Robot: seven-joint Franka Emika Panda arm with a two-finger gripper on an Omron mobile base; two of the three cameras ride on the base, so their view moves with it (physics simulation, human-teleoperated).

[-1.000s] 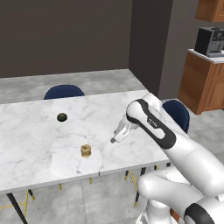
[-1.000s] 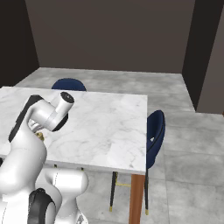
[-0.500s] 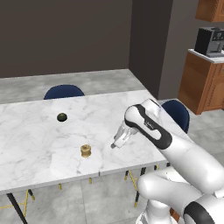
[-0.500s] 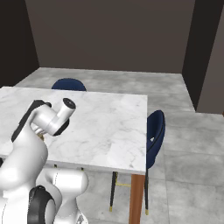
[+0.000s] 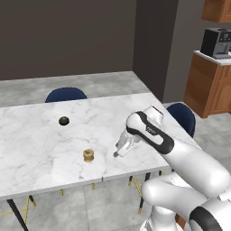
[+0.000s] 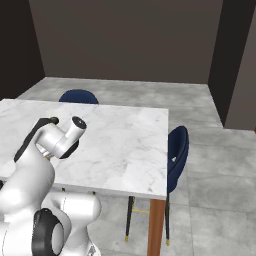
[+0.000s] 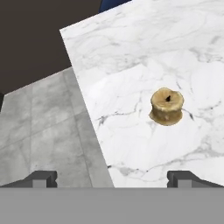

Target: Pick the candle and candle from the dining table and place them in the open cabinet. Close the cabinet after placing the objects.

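So the short golden spool-shaped candle [image 5: 89, 155] is sitting on the big white grey-veined marble counter [image 5: 31, 135], close to the near edge, standing on its flat end with its axis pointing straight up. From the hand camera you look down on its top face with a dark wick hole in the middle [image 7: 166, 106], so it's properly upright, not rolled on its side.

Nothing has it yet. The white arm's two-finger gripper [image 5: 120, 149] hangs just above the counter, off to one side of the spool and apart from it, with the jaws spread as wide as they go and nothing between them. The dark tips sit at the bottom corners of the hand view, and the candle is up ahead, a bit off-centre.

Progress-wise I'd call it barely started: this candle hasn't been picked up, and the cabinet run and door closing are all ahead. There's a small black round lump [image 5: 64, 120] farther back on the marble, and navy chairs [image 5: 66, 94] behind it. A reddish-brown wooden unit with a coffee machine [image 5: 216, 43] stands far off; whether that's related to the target cabinet, I honestly can't tell from here.
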